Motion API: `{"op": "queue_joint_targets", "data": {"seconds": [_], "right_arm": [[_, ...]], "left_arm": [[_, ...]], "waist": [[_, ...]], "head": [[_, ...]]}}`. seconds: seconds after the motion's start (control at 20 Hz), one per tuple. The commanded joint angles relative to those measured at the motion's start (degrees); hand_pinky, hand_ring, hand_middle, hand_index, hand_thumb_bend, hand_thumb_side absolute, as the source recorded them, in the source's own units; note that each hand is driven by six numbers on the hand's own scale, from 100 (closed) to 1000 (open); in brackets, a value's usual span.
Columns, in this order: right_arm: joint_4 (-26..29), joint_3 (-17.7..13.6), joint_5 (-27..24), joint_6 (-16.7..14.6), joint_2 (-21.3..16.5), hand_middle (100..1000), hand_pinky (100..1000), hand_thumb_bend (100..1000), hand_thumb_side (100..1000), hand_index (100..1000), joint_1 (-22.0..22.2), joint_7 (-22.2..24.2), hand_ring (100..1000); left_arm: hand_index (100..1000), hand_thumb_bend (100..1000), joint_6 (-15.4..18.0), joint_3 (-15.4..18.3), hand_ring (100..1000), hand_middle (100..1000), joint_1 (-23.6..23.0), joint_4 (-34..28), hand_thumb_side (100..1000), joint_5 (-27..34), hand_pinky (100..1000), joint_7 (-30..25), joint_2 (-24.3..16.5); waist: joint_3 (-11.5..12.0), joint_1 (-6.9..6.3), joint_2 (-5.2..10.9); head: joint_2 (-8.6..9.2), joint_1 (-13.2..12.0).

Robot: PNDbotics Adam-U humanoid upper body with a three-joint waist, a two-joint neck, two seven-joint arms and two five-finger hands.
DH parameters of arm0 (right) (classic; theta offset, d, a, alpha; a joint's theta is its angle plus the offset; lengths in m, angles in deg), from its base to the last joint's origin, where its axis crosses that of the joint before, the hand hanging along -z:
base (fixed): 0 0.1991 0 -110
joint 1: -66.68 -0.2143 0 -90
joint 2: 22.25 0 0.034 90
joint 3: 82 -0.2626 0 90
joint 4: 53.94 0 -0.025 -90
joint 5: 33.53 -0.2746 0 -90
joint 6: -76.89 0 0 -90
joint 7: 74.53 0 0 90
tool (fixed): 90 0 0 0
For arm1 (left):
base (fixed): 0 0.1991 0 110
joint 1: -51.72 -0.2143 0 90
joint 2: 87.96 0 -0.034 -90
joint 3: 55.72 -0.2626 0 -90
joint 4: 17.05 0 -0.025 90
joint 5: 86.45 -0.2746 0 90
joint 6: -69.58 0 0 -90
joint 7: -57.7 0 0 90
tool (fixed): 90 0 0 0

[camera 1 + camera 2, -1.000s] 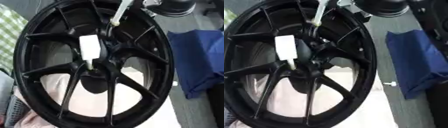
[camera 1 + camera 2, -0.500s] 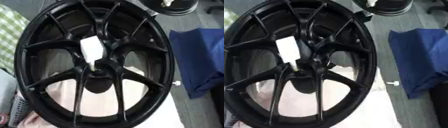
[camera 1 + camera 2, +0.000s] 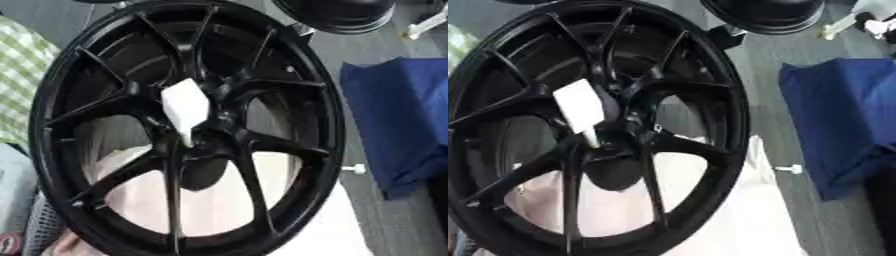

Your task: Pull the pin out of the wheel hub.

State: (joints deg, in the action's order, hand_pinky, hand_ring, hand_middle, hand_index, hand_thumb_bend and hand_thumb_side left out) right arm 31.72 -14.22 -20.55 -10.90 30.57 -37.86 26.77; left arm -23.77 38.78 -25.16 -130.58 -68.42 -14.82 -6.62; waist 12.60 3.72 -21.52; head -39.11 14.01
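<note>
Centrally, a black spoked wheel (image 3: 188, 130) stands tilted and fills most of both views. At its hub (image 3: 206, 132) sits the pin (image 3: 185, 111): a white, wedge-shaped piece tapering downward, its narrow tip lodged where the spokes meet. Of the hands, only part of one appears, at the upper right of both views, so their state cannot be told. Right of the wheel lies a blue cloth (image 3: 842, 125), with a small white object (image 3: 791, 169) between the two. Above the wheel's upper right rim is a round black object (image 3: 767, 15).
</note>
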Motion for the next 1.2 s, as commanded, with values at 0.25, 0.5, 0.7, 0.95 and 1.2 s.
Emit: {"op": "queue_joint_targets", "data": {"seconds": [0.25, 0.5, 0.7, 0.95, 1.2], "right_arm": [[-0.37, -2.01, -1.03, 7.41, -0.98, 851, 948, 100, 1000, 955, -1.87, -7.49, 888], [4.67, -0.42, -8.23, 9.35, -1.06, 674, 900, 100, 773, 795, -4.83, -16.95, 753], [11.06, 3.29, -14.99, 6.90, -1.13, 581, 890, 100, 553, 725, -7.49, -23.40, 689], [18.18, 8.64, -20.41, 3.53, -0.86, 571, 892, 100, 537, 716, -11.20, -21.21, 677], [22.88, 12.42, -24.18, 2.42, 0.21, 564, 891, 100, 535, 712, -15.12, -18.33, 671]], "left_arm": [[728, 359, 0.03, 0.72, 818, 556, 0.25, -1.07, 740, 0.00, 713, 0.19, -1.09], [728, 359, -0.01, 0.65, 818, 556, 0.36, -1.07, 739, 0.07, 713, 0.19, -1.02], [728, 361, 0.05, 0.46, 819, 556, 0.74, -1.07, 739, 0.19, 713, 0.02, -0.96], [728, 360, 0.08, 0.24, 820, 556, 1.04, -1.07, 737, 0.29, 714, -0.24, -0.81], [728, 361, 0.09, 0.10, 820, 556, 1.22, -1.07, 736, 0.40, 714, -0.37, -0.67]], "waist": [[0.37, 0.07, 1.65], [0.82, 0.17, 1.66], [1.29, 0.20, 1.69], [2.04, 0.17, 1.65], [2.52, 0.15, 1.68]], "head": [[0.87, -0.07], [0.77, 0.20], [0.86, 0.60], [0.99, 0.95], [0.79, 1.47]]}}
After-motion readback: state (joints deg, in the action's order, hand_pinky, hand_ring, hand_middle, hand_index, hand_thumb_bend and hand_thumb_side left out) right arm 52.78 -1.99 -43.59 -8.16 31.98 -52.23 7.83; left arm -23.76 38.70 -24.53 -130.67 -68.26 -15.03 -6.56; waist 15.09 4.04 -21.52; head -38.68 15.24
